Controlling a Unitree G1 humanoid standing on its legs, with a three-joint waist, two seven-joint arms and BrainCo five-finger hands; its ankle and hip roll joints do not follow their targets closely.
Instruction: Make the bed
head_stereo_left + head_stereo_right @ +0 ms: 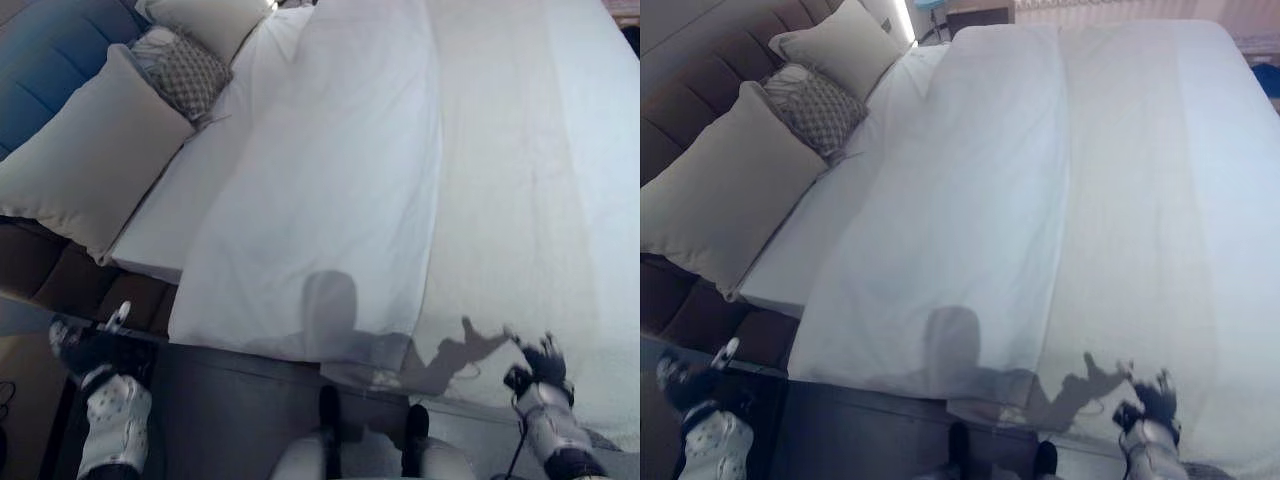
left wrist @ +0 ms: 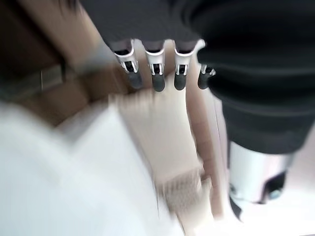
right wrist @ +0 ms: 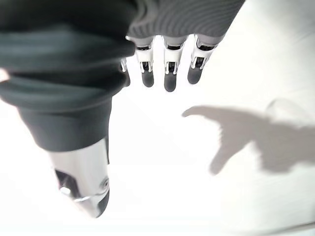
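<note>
Both hands were empty with fingers extended: the right hand (image 1: 543, 362) hovered over the white duvet (image 1: 330, 200) near the bed's (image 1: 230, 410) edge, likely poised to smooth it, the left hand (image 1: 95, 350) off the bedside by the pillows (image 1: 90, 175). Both wrist views showed clear space under the fingers (image 3: 170, 81).

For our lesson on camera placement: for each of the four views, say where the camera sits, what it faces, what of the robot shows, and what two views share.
Left eye view: on the head, looking down at the bed; left hand and right hand show low.
Right eye view: beside it, facing the same white duvet and pillows.
Left wrist view: along the straight fingers toward a patterned cushion.
Right wrist view: along straight fingers over the duvet.
Both eye views share the whole scene.
</note>
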